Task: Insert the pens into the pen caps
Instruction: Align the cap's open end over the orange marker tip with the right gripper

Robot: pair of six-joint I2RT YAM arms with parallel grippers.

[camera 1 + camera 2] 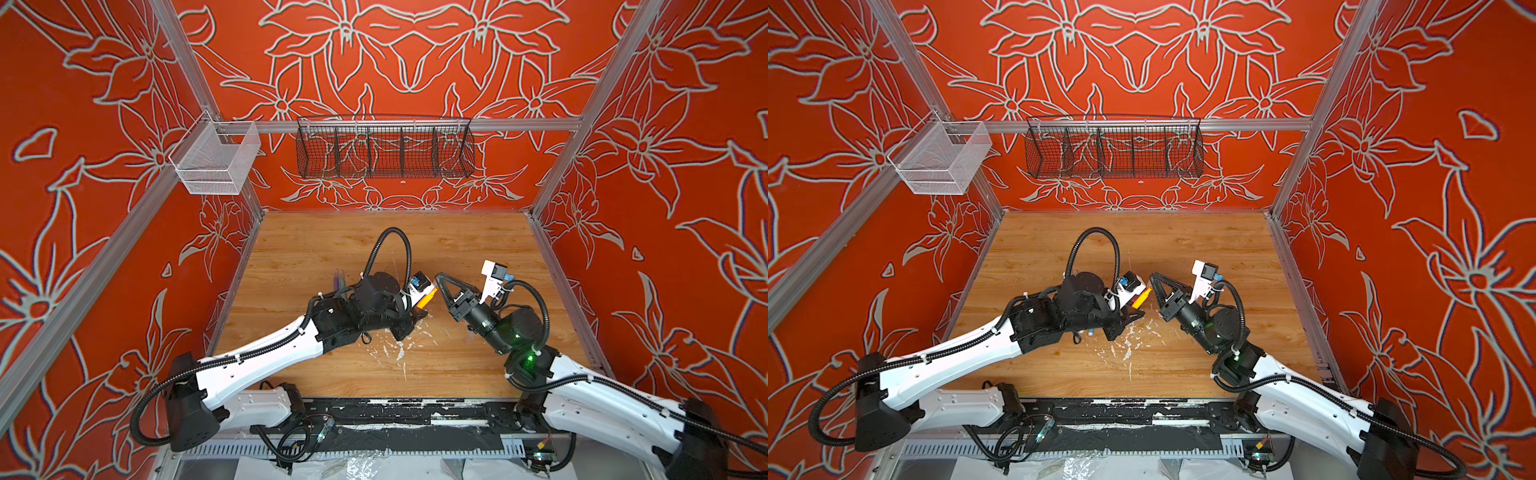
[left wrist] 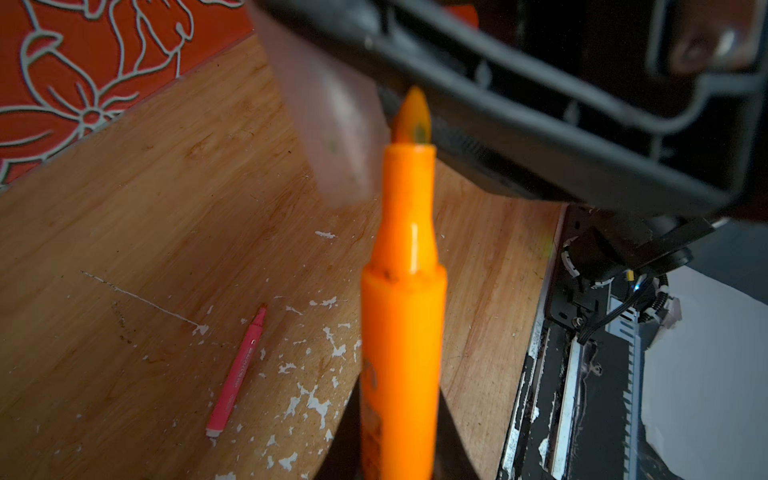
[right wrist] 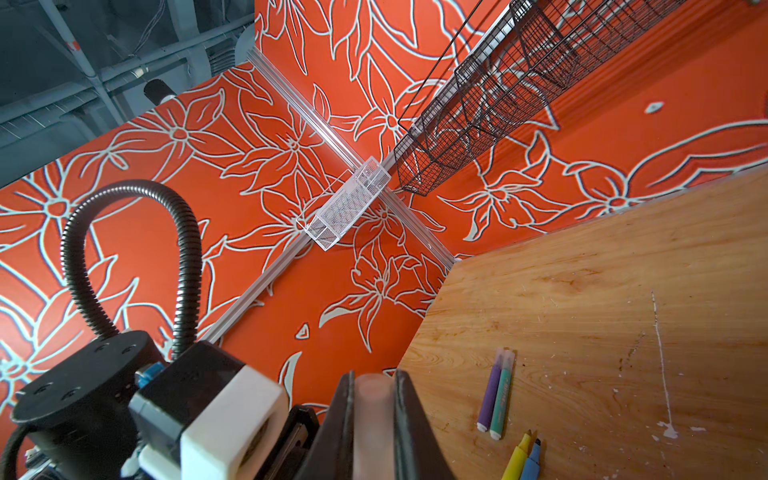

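My left gripper (image 2: 401,419) is shut on an orange pen (image 2: 403,324), whose bare pointed tip sticks out toward the right gripper; the pen also shows in both top views (image 1: 428,298) (image 1: 1141,298). My right gripper (image 3: 374,384) is shut on a clear pen cap (image 3: 374,415). In the left wrist view that cap (image 2: 332,124) is a blurred tube just beside the pen's tip, not over it. A pink pen (image 2: 237,374) lies on the wood. Purple (image 3: 491,390) and green (image 3: 503,395) pens lie side by side, with yellow (image 3: 519,457) and blue (image 3: 534,461) pens close by.
A black wire basket (image 1: 384,149) hangs on the back wall and a white mesh basket (image 1: 216,162) on the left rail. White paint flecks (image 1: 399,351) mark the wooden table (image 1: 478,245). A black rail (image 1: 395,411) runs along the front edge.
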